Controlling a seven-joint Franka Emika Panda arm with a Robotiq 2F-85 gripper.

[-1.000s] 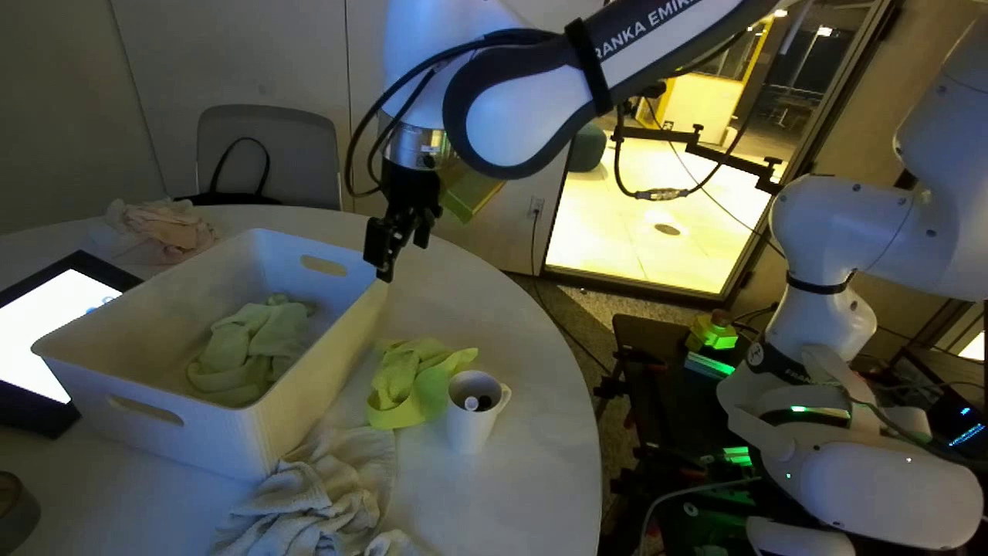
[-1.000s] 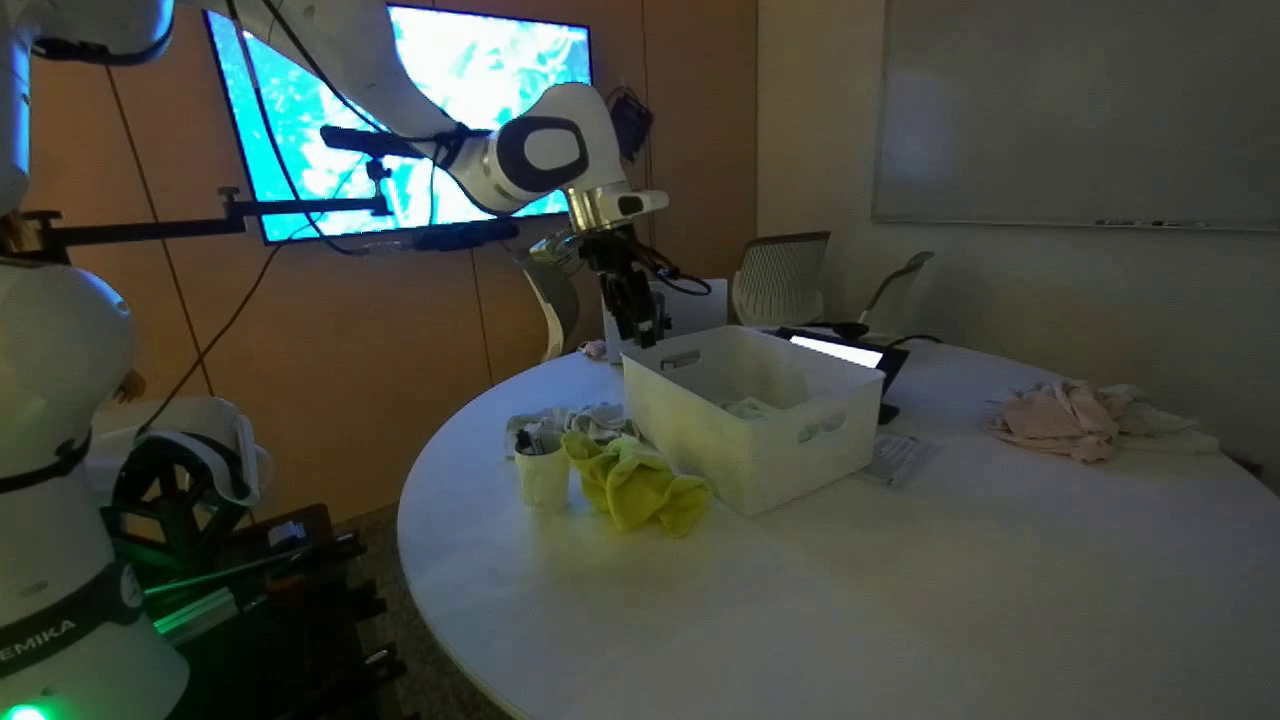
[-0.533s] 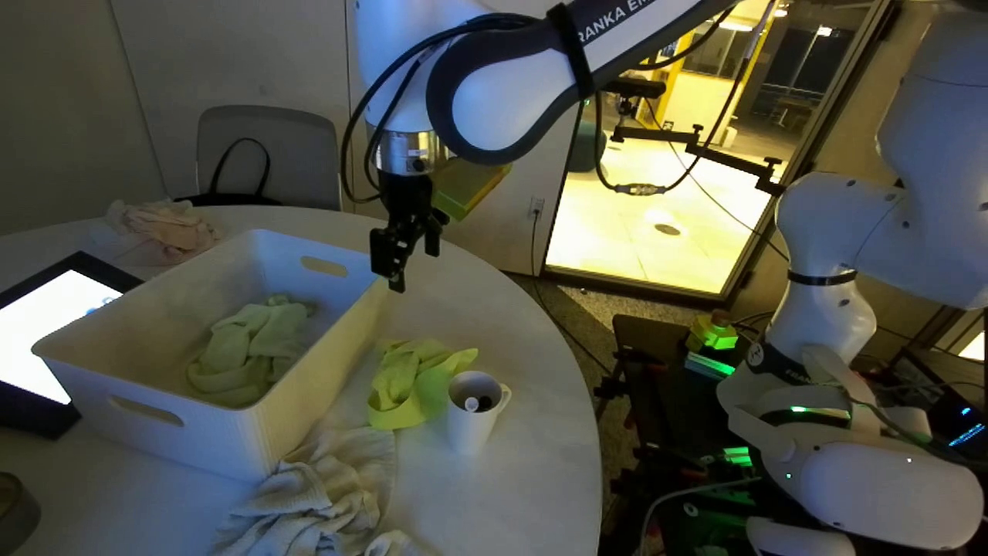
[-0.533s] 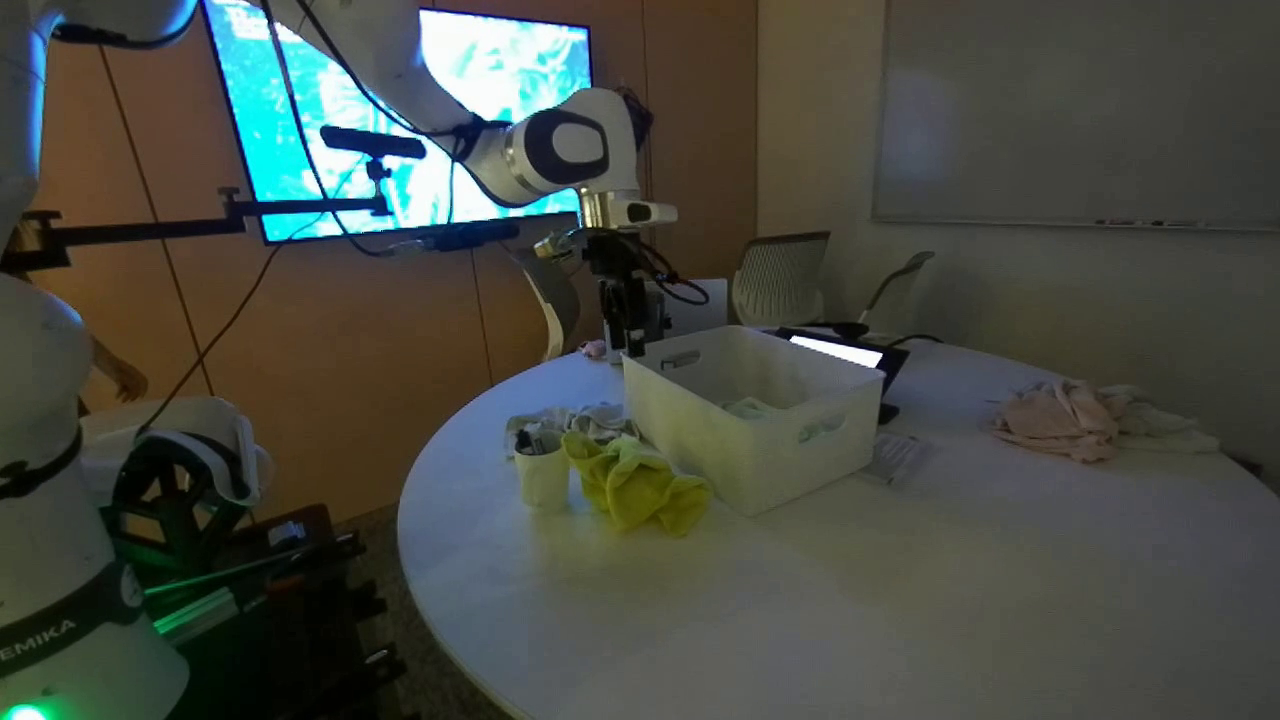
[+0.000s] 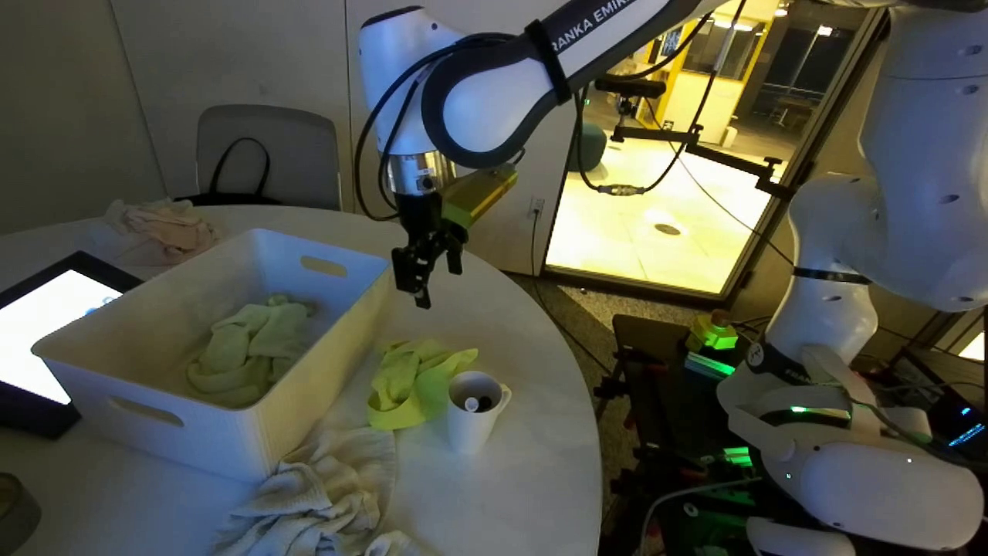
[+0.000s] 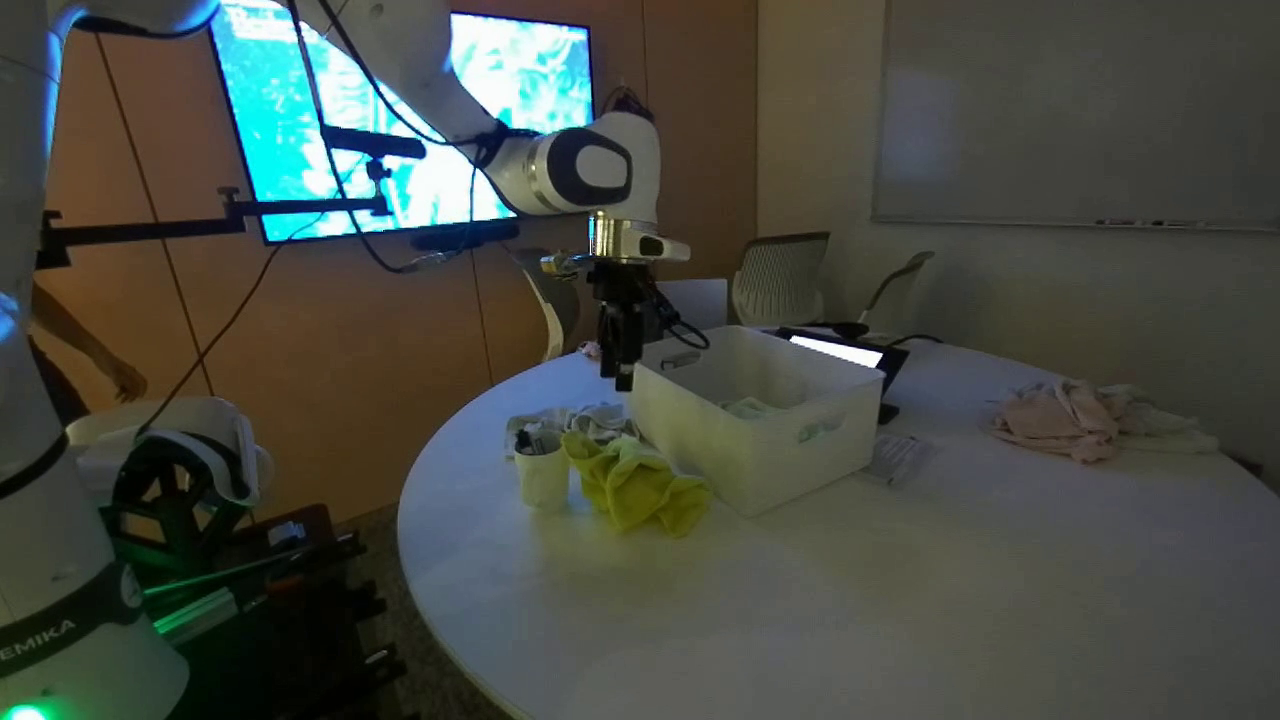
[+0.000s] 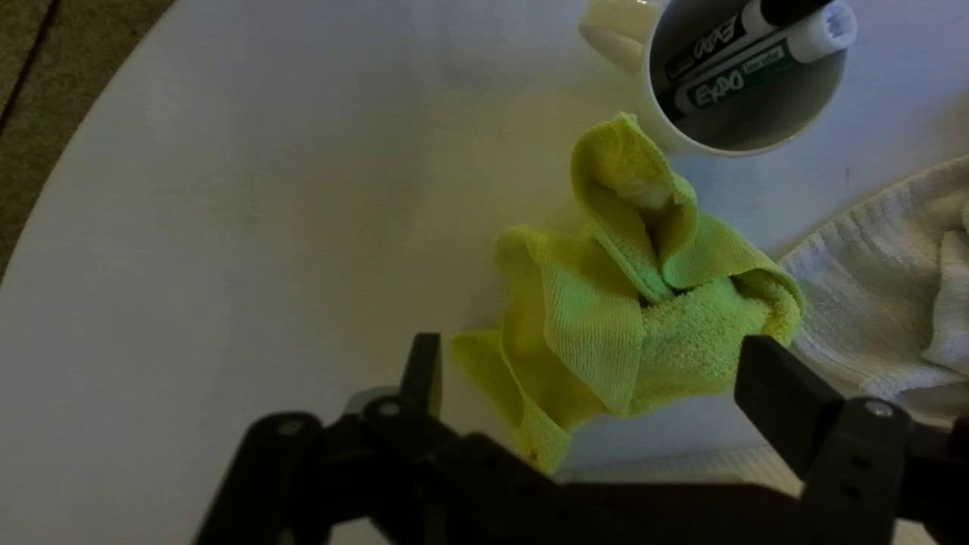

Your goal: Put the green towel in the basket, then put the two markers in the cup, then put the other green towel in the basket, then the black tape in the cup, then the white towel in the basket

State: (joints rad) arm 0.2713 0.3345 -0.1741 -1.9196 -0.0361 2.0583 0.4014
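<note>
Beside the basket (image 5: 197,440): two of five steps look done

Robotiq gripper (image 7: 590,341) hangs above the table (image 5: 532,463) just beside the basket, jaws spread wide, nothing pinched. Lower down, outside the basket, lies the yellow-green towel (image 7: 628,333), loosely crumpled, showing between and ahead of the jaws in the wrist view. Judgement: step in hand is the reach for this towel.

Farther from the basket than that towel stands the white mug (image 5: 467,431), upright, two Expo markers (image 7: 764,66) leaning inside. Off-white ribbed towel (image 5: 324,493) lies heaped by the basket's corner; whether it touches the yellow-green towel, cannot tell. At the basket's bottom: one pale green towel (image 5: 255,347), crumpled. Apart from the basket, off its end wall, sits a dark roll (image 5: 25,519), cut off in an exterior view; taken as the black tape, not certain.

Tally, judged from layout. Done: pale green towel in the basket, both markers in the mug. Left, in order: yellow-green towel to the basket, black tape to the mug, off-white ribbed towel to the basket.
</note>
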